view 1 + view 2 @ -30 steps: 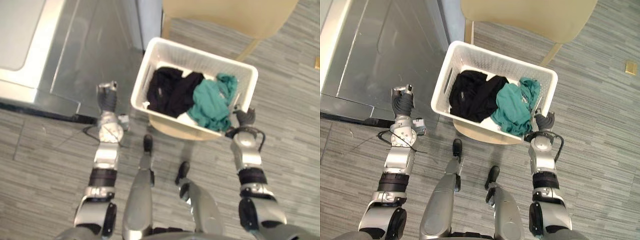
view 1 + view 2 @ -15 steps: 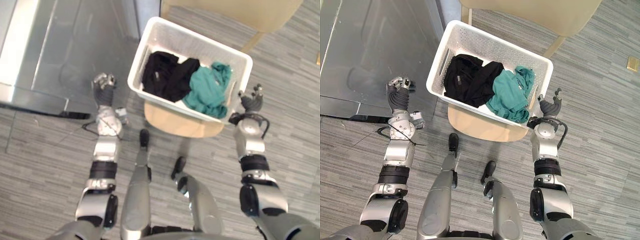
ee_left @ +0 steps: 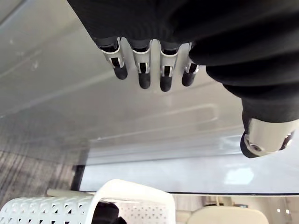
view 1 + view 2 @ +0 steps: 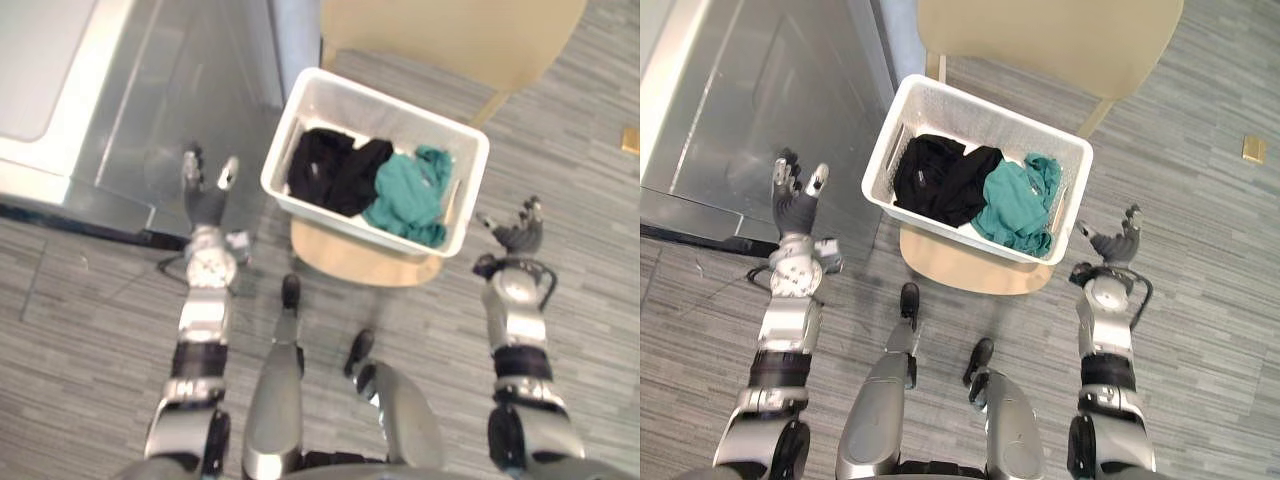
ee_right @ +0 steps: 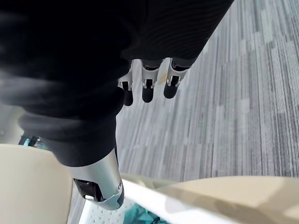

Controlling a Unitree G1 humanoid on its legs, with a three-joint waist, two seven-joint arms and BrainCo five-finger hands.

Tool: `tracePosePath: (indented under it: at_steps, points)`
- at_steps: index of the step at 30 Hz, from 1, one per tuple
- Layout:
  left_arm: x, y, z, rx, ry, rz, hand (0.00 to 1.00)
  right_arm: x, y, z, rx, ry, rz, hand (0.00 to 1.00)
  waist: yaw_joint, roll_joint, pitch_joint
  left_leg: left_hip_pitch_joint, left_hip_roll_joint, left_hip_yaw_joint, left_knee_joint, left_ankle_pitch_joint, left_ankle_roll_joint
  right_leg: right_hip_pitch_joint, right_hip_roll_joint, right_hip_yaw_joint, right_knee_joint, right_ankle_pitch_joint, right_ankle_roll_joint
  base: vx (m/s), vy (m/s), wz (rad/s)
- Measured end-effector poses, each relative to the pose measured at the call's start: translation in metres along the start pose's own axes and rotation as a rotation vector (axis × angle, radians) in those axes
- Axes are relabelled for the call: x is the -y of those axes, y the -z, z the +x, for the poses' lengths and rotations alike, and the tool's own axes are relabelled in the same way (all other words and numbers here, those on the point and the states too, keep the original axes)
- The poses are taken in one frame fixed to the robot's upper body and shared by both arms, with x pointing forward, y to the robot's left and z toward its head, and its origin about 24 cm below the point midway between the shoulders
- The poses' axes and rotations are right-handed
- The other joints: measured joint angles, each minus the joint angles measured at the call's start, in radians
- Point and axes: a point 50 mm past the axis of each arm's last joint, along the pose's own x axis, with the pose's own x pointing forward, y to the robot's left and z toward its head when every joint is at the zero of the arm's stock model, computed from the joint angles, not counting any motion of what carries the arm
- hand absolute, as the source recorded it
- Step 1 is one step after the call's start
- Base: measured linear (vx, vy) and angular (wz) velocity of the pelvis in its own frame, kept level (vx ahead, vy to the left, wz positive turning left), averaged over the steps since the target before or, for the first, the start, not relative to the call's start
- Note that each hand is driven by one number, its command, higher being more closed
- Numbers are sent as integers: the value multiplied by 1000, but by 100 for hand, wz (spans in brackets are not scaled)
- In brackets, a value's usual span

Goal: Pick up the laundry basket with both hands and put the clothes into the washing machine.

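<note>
**A:** Where is the white perforated plastic laundry basket (image 4: 400,108)?

**B:** Upper centre of the left eye view, sitting askew on the round seat of a beige wooden chair (image 4: 350,262). Neither hand is touching it, so the chair carries all its weight.

**A:** And the clothes?

**B:** Both are inside. A crumpled black garment (image 4: 330,170) fills the basket's left half. A teal garment (image 4: 408,195) is bunched in the right half and reaches up to the near wall. Nothing hangs over the rim.

**A:** What about the hands?

**B:** The left hand (image 4: 205,195) is at the frame's left, near the basket's left end but apart from it. Its fingers (image 3: 144,74) are straight and spread with the thumb held away, and they grasp nothing. The right hand (image 4: 518,232) is at the right, apart from the basket's right end. Its fingers (image 5: 147,91) are also extended, with the thumb out and nothing in them.

**A:** Why would they be held like that?

**B:** I'd judge they bracket the basket, one at each short end, opened and drawn away from its sides after a two-handed lift onto the chair. That lift is already made.

**A:** And around that?

**B:** What looks like the silver-grey washing machine (image 4: 160,110) takes up the upper left, beyond the left hand. Grey striped flooring (image 4: 90,330) lies underneath everything.
</note>
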Motion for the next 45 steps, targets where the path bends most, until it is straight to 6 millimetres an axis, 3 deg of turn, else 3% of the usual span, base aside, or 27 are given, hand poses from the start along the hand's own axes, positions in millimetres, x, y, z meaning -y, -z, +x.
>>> tracePosePath:
  at_steps: [4, 10, 13, 16, 22, 24, 25, 26, 28, 29, 30, 31, 32, 33, 34, 35, 36, 38, 40, 41, 42, 43, 44, 45]
  points:
    - [-34, 21, -34, -76, -11, 54, 0, 26, 32, -25, -84, -5, -48, 0, 0, 8, -19, 56, 1, 8, 72, -74, 2, 110, 6, -3, -60, -4, -2, 64, -49, 0]
    - [-68, 52, -93, -248, -52, 91, 0, 55, 91, -84, -297, -60, -158, 0, -3, 35, -175, 128, -6, 25, 139, -145, 4, 247, 8, 4, -165, 15, 10, 72, -19, -5]
    - [-73, 67, -123, -344, -97, 25, 0, 65, 117, -117, -420, -84, -176, 0, -6, 51, -231, 150, -15, 13, 145, -159, 2, 304, 9, -9, -212, 16, 12, 61, -22, 12]
    - [-74, 80, -149, -447, -155, -84, 0, 63, 137, -138, -521, -131, -182, 0, -16, 59, -244, 165, -18, -13, 148, -158, 1, 341, 16, -37, -225, 17, 13, 4, -43, 28]
    - [-62, 109, -176, -620, -180, -206, 0, 41, 156, -145, -611, -227, -187, 0, -2, 74, -267, 118, -10, -70, 156, -138, -14, 324, 40, -100, -209, 8, 0, -72, -40, 31]
    - [-57, 115, -180, -656, -171, -229, 0, 35, 162, -144, -638, -240, -204, 0, 2, 84, -283, 81, 10, -34, 155, -198, 7, 285, 51, -131, -176, 10, -13, -83, -24, 43]
    - [-57, 120, -179, -674, -166, -224, 0, 30, 167, -146, -665, -242, -207, 0, 0, 54, -293, 55, 12, 66, 180, -277, 52, 274, 17, -153, -204, 26, -25, -30, 7, 52]
    - [-50, 127, -178, -704, -154, -237, 0, 26, 167, -142, -663, -248, -213, 0, 5, 57, -294, -21, 79, 172, 452, -295, 120, 247, -3, -189, -176, 27, -30, -40, 16, 43]
    - [-49, 130, -185, -737, -149, -234, 0, 29, 166, -140, -656, -245, -235, 0, 2, 95, -299, -25, 166, 231, 662, -348, 158, 238, 5, -210, -111, 15, -40, -60, 16, 39]
    - [-43, 131, -187, -748, -124, -242, 0, 34, 167, -141, -668, -237, -255, 0, -10, 119, -305, -30, 175, 288, 680, -315, 157, 215, 1, -242, -23, -31, -52, -96, 27, 82]
    - [-44, 131, -186, -746, -125, -242, 0, 36, 169, -144, -678, -237, -258, 0, -21, 116, -314, -24, 132, 261, 611, -288, 130, 209, 14, -242, -62, -34, -58, -189, -46, 136]
    - [-48, 129, -179, -720, -133, -234, 0, 33, 171, -150, -694, -243, -249, 0, -51, 59, -341, 16, 62, 222, 495, -281, 97, 197, 11, -246, -168, 9, -97, -176, -116, 132]
    - [-44, 130, -178, -724, -140, -249, 0, 35, 173, -150, -699, -246, -256, 0, -47, 77, -344, 35, 113, 258, 680, -412, 90, 209, 9, -313, -177, 36, -92, -205, -130, 105]
    - [-43, 129, -177, -719, -136, -250, 0, 32, 172, -149, -697, -258, -259, 0, -40, 85, -344, 66, 132, 263, 733, -442, 54, 216, 12, -316, -170, 39, -97, -104, -59, 79]
    - [-41, 132, -181, -739, -124, -247, 0, 30, 172, -150, -694, -283, -270, 0, -45, 102, -352, 155, 146, 255, 684, -459, -17, 211, 17, -346, -166, 48, -110, -50, 6, 57]
    - [-38, 132, -182, -744, -112, -248, 0, 29, 173, -151, -696, -290, -272, 0, -55, 115, -362, 196, 144, 246, 618, -464, -41, 200, 16, -369, -157, 49, -110, -81, 78, 94]
    - [-28, 131, -179, -739, -74, -259, 0, 28, 172, -151, -695, -300, -271, 0, -61, 137, -376, 261, 123, 239, 450, -476, -74, 167, 6, -401, -131, 49, -110, -183, 177, 89]
    - [-16, 128, -171, -719, -30, -266, 0, 21, 172, -152, -693, -333, -271, 0, -51, 152, -373, 295, 96, 247, 301, -476, -73, 141, -11, -432, -105, 54, -102, -180, 179, 67]
    - [-16, 132, -178, -749, -25, -252, 0, 6, 171, -157, -686, -388, -263, 0, -52, 126, -355, 343, 50, 234, 231, -439, -60, 159, -71, -443, -50, 60, -94, -184, 149, 40]
    - [-17, 133, -183, -762, -20, -248, 0, 4, 171, -158, -683, -400, -267, 0, -53, 124, -352, 350, 37, 224, 230, -436, -55, 158, -90, -432, -20, 59, -94, -244, 208, 45]
    - [-14, 134, -188, -778, -2, -242, 0, 1, 168, -158, -662, -427, -278, 0, -54, 119, -342, 354, 1, 194, 234, -426, -38, 131, -125, -346, 63, 58, -96, -231, 182, 69]
    - [-9, 136, -191, -788, 26, -229, 0, 2, 167, -160, -651, -444, -283, 0, -55, 112, -338, 341, -27, 149, 236, -417, -20, 72, -139, -160, 145, 45, -99, -239, 122, 92]
    - [-9, 137, -191, -792, 38, -217, 0, 1, 167, -161, -653, -450, -283, 0, -64, 110, -334, 330, -41, 122, 241, -408, -6, 56, -131, -58, 151, 25, -88, -214, -3, 152]
    - [-11, 138, -190, -792, 50, -193, 0, -1, 167, -164, -653, -462, -281, 0, -89, 71, -327, 300, -80, 53, 260, -395, 11, 80, -116, 80, 114, -1, -61, -198, -75, 187]
